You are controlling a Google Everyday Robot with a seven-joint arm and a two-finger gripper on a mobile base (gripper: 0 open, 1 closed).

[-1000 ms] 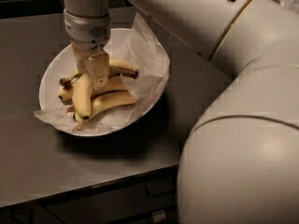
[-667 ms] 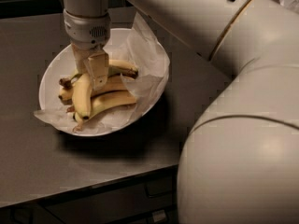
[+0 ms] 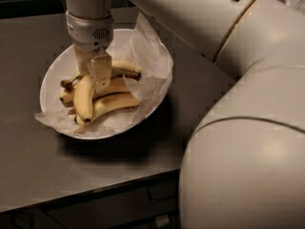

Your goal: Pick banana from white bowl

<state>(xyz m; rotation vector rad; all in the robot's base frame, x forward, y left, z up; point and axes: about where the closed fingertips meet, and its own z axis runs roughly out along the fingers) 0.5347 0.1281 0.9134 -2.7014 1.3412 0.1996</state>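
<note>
The white bowl (image 3: 52,75), wide, shallow and lined with crinkled white paper, stands on the dark table and holds several bananas. The banana (image 3: 121,70), long, curved and green-tinged toward its brown stem, lies at the back of the bowl, its dark tip at the left. My gripper (image 3: 93,73) reaches straight down into the bowl and is part open over the middle of this banana, hiding that part. A straighter yellow banana (image 3: 83,101) lies across the others just below the gripper. Another yellow banana (image 3: 114,103) lies in front.
The grey table (image 3: 43,171) runs to a front edge near the bottom. My large white arm (image 3: 248,128) fills the right side. The liner paper (image 3: 147,42) sticks up above the bowl's right rim.
</note>
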